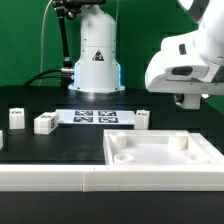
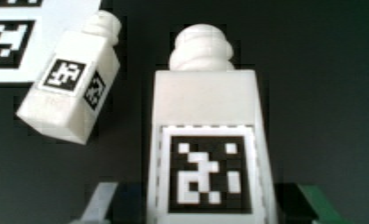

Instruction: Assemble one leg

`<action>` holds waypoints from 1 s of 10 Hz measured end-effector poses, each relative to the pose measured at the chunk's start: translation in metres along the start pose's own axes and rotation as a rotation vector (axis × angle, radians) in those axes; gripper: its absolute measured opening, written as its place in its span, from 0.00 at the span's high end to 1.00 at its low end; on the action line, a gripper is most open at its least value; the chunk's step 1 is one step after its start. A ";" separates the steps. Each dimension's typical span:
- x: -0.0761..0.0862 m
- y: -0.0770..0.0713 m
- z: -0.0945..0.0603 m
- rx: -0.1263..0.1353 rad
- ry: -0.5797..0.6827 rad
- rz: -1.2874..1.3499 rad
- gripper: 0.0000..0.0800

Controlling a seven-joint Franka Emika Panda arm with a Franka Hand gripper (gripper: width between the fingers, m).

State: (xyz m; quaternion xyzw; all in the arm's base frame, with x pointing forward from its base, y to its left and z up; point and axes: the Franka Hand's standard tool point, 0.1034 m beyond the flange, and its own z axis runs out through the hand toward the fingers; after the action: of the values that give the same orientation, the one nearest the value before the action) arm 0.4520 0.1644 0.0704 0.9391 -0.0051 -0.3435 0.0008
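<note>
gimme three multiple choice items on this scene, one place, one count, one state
1. In the wrist view, the nearer leg lies: A between the fingers of the claw; B atop the other leg; C beyond the claw.
2. Legs in the wrist view: A one; B two; C four.
3. The other leg lies: A parallel to the nearer leg; B slanted to it; C stacked on it.
Key: 1 A, a finger shows each side; 2 B, two tagged posts show; 3 B, its length runs askew.
</note>
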 end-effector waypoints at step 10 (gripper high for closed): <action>0.023 0.026 -0.077 0.075 0.722 -0.078 0.64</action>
State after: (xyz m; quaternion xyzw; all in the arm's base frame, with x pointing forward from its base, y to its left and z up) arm 0.5187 0.1385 0.1145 0.9988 0.0188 0.0108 -0.0448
